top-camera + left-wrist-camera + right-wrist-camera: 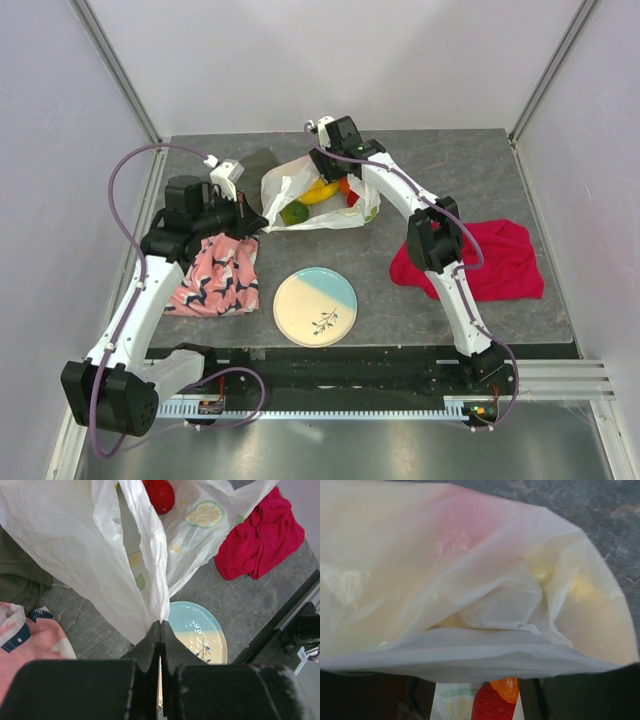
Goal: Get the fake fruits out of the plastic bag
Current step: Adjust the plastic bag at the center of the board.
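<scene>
The plastic bag lies at the middle back of the table with its mouth open. Inside it are a yellow banana, a green round fruit and a red apple. My left gripper is shut on the bag's left edge, pinching the film at the fingertips. The red apple shows through the mouth. My right gripper is over the bag's back side. Its jaws stand apart, with bag film draped over the tips. An orange fruit and the red apple show between them.
A cream-and-blue plate sits in front of the bag and also shows in the left wrist view. A red cloth lies to the right, a pink patterned cloth to the left, and a dark olive cloth at the bag's back left.
</scene>
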Available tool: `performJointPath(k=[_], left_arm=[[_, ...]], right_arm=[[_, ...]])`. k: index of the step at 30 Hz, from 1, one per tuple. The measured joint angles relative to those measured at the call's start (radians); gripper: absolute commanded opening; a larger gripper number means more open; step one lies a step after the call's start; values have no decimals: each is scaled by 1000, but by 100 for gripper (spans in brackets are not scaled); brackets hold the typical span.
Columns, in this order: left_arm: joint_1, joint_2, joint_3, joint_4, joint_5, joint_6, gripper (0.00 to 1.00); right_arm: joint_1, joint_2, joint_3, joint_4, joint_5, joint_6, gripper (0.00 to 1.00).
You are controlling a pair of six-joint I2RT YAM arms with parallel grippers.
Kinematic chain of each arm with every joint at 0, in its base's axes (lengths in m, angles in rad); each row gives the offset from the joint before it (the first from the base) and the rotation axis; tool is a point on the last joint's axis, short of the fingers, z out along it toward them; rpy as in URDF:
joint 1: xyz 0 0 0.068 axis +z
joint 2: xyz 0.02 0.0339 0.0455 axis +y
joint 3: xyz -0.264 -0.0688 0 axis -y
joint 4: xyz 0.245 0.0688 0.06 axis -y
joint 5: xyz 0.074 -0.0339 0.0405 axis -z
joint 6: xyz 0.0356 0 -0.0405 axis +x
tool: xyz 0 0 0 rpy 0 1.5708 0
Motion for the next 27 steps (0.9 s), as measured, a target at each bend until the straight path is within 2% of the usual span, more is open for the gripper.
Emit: performJointPath(k=[8,14,19,23,27], left_arm=[[0,0,75,26,9,0,2],[0,-2,88,41,47,-4,2],[0,-16,84,41,58,-14,2],[0,-19,78,44,58,-23,1],[0,-19,74,48,58,-29,2]], right_arm=[[-7,-56,26,137,250,-44,66],[-41,-180,2,196,340,-79,71],[-39,-402,-180,181,244,-87,72],[15,-587,-384,167,89,-79,63],[89,-679,-531,146,-31,-88,52]])
